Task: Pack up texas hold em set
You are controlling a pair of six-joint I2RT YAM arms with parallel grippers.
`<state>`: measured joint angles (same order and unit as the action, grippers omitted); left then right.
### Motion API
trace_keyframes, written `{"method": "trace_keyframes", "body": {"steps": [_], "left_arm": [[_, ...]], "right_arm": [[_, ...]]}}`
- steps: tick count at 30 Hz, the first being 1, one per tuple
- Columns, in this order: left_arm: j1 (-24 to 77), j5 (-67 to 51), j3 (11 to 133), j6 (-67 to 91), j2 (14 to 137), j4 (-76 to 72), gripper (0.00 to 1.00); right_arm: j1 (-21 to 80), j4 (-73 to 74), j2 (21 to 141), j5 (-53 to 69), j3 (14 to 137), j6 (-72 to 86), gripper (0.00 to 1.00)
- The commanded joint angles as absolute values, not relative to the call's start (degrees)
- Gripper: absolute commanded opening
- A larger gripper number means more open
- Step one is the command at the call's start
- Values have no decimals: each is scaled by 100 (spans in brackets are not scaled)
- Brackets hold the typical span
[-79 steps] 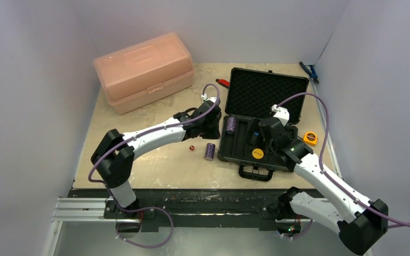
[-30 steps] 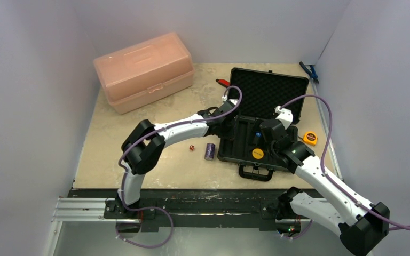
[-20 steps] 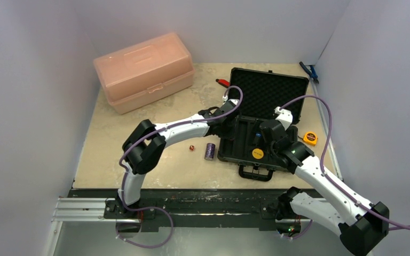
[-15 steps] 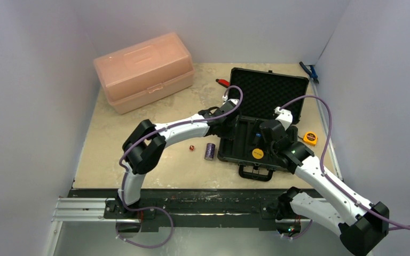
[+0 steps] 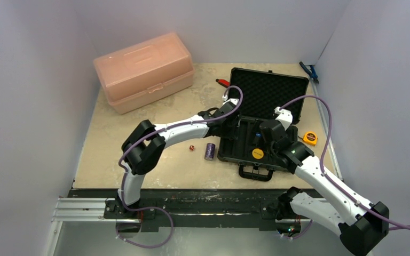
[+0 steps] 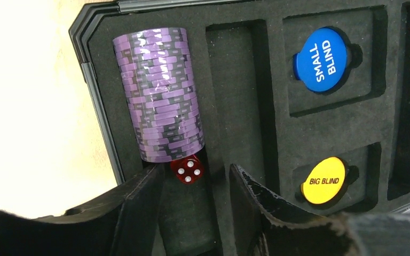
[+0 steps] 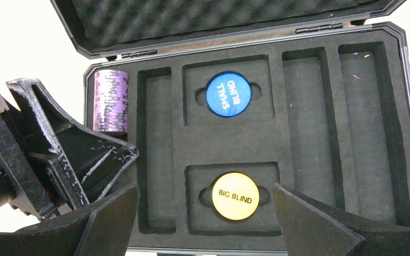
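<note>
Now | left claw (image 6: 195, 176) part-spread, gripping nothing | red die (image 6: 187, 169), four pips up, between its tips, touching purple chip stack (image 6: 160, 96) in leftmost foam slot of black case (image 7: 401, 106) | right claw (image 7: 204, 188) wide, empty

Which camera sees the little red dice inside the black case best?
The left wrist view: the red die sits close up, white dots showing, by the purple chip stack. In the top and right wrist views the left arm hides it.

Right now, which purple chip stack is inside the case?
The stack in the case's leftmost slot, beside a red die; the other stack lies on the table.
</note>
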<state>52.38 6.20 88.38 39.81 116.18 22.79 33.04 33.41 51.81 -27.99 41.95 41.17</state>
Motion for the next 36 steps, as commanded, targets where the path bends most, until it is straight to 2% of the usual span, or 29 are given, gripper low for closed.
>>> {"method": "trace_keyframes", "body": {"steps": [1, 8, 19, 29, 36], "left_arm": [[5300, 630, 8549, 3893, 11039, 1865, 51], [5300, 661, 7815, 3595, 10206, 1489, 77], [5295, 1498, 6687, 3361, 8817, 2063, 100], [5284, 2035, 5769, 3660, 8237, 2487, 100], [5276, 1993, 5725, 3877, 8488, 2625, 92]], "right_arm": [[3293, 3317, 5210, -3006, 4207, 4166, 99], [3287, 3468, 5182, -3104, 4293, 4187, 99], [3294, 3504, 5212, -3120, 4307, 4257, 99], [3288, 3525, 5154, -3144, 4228, 4355, 99], [3288, 3480, 5246, -3142, 4229, 4310, 99]]}}
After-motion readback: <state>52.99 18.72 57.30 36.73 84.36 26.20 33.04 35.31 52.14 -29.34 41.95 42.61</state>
